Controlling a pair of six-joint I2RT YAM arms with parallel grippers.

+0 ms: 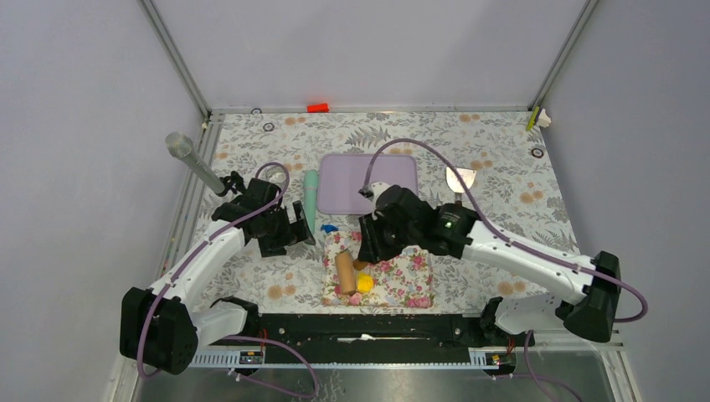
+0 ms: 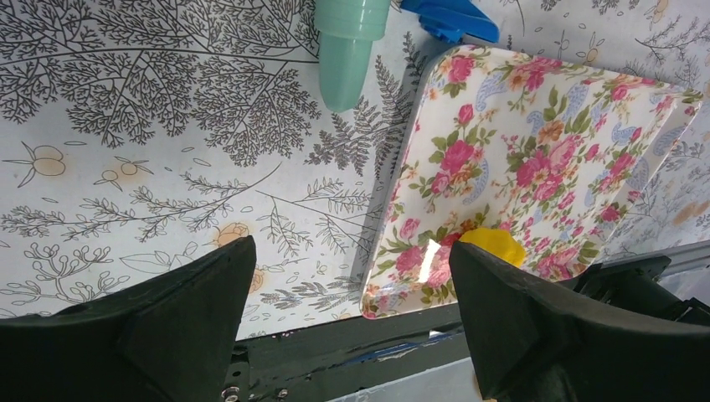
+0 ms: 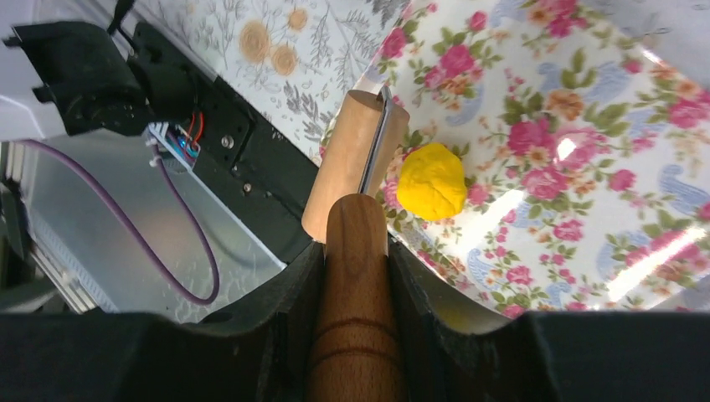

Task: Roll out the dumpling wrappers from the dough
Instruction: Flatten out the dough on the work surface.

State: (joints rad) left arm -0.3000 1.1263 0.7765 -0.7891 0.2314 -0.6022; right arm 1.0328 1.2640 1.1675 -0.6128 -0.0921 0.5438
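Observation:
The dough point(image 3: 431, 180) is a bright yellow lump on the floral tray point(image 3: 586, 126), near the tray's front left corner point(image 1: 365, 283). A wooden rolling pin point(image 3: 356, 159) lies just beside it; I cannot tell whether they touch. My right gripper point(image 3: 356, 255) is shut on the pin's handle, seen from above at the tray's left part point(image 1: 367, 248). My left gripper point(image 2: 352, 251) is open and empty, hovering left of the tray point(image 1: 295, 231), with the dough point(image 2: 494, 244) peeking past its right finger. The dumpling wrappers are out of view.
A teal tube point(image 1: 311, 199) lies left of a purple board point(image 1: 368, 182), and a small blue item point(image 1: 328, 228) sits by the tray's far left corner. A spatula point(image 1: 460, 180) lies to the right, a silver cylinder point(image 1: 192, 161) at the left edge. The black base rail point(image 1: 368, 322) runs close in front of the tray.

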